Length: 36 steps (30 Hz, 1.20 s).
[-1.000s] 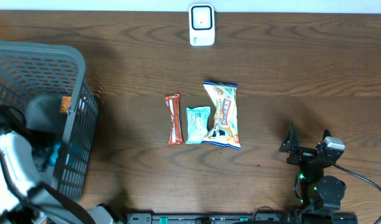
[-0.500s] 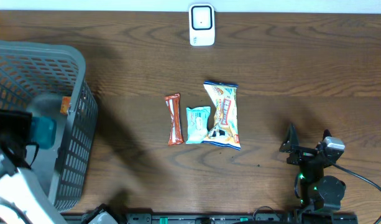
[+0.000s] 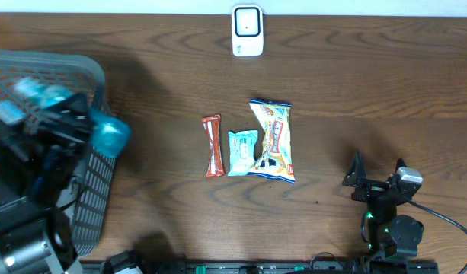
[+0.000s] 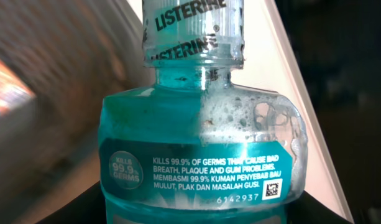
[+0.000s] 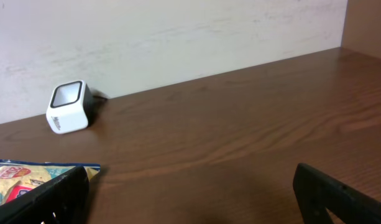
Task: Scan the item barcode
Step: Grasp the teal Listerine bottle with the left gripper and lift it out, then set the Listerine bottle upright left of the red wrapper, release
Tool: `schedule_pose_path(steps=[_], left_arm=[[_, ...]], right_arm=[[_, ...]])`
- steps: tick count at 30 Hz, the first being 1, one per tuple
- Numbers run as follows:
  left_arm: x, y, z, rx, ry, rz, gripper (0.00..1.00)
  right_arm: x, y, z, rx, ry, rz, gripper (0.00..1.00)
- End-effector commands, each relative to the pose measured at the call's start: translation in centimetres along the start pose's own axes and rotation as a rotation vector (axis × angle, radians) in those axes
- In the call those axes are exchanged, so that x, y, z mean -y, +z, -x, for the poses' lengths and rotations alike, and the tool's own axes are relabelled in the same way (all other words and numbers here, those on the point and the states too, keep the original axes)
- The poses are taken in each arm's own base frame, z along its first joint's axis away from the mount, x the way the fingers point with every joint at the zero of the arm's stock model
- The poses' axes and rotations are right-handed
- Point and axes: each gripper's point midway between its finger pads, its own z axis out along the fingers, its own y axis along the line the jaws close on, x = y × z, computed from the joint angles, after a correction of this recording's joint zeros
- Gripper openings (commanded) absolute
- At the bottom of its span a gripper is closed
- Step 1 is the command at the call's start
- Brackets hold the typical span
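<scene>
Dark-brown wooden table [image 3: 370, 91] fills the overhead view; a grey mesh basket [image 3: 103, 179] takes the left edge. Over its right rim the left gripper [image 3: 69, 118], blurred, has its fingers clamped on the teal mouthwash bottle [image 3: 109, 137], lifted clear of the basket and well apart from the white scanner [image 3: 247, 30] at top centre. In mid-frame lie a tall snack pouch [image 3: 273, 141], a teal packet [image 3: 241, 152] and a brown bar [image 3: 212, 144], side by side. At lower right the right gripper [image 3: 379, 173] rests with fingers spread wide, holding nothing.

The left wrist view shows the bottle nearly full and foaming, so it is likely hefty and apt to slosh. Its smooth, stiff plastic may slip, so a hold on the broad body seems safer than on the cap. A small square code [image 4: 273, 187] sits at the label's lower right; no striped barcode shows.
</scene>
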Motion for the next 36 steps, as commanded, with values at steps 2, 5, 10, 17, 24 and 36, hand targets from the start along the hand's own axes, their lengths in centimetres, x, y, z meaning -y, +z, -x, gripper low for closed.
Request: schedule_pose_path(steps=[2, 5, 10, 17, 24, 36], left_arm=[[2.4, 1.6, -2.5, -0.081, 0.067, -0.028, 0.44], [2.7, 3.6, -4.9, -0.143, 0.119, 0.011, 0.44], [2.6, 7.6, -10.5, -0.277, 0.248, 0.094, 0.44], [-1.1, 12.5, -15.9, -0.353, 0.433, 0.315, 0.44], [-7.2, 15.2, -16.8, -0.364, 0.594, 0.589, 0.44], [-14.1, 19.3, -19.8, -0.459, 0.685, 0.811, 0.44]], right_arm=[[0.4, 0.0, 0.0, 0.004, -0.013, -0.019, 0.99], [0.4, 0.0, 0.0, 0.005, -0.013, -0.018, 0.99], [0.4, 0.0, 0.0, 0.004, -0.013, -0.019, 0.99], [0.4, 0.0, 0.0, 0.005, -0.013, -0.018, 0.99], [0.4, 0.0, 0.0, 0.005, -0.013, -0.018, 0.99], [0.4, 0.0, 0.0, 0.005, -0.013, -0.018, 0.99]])
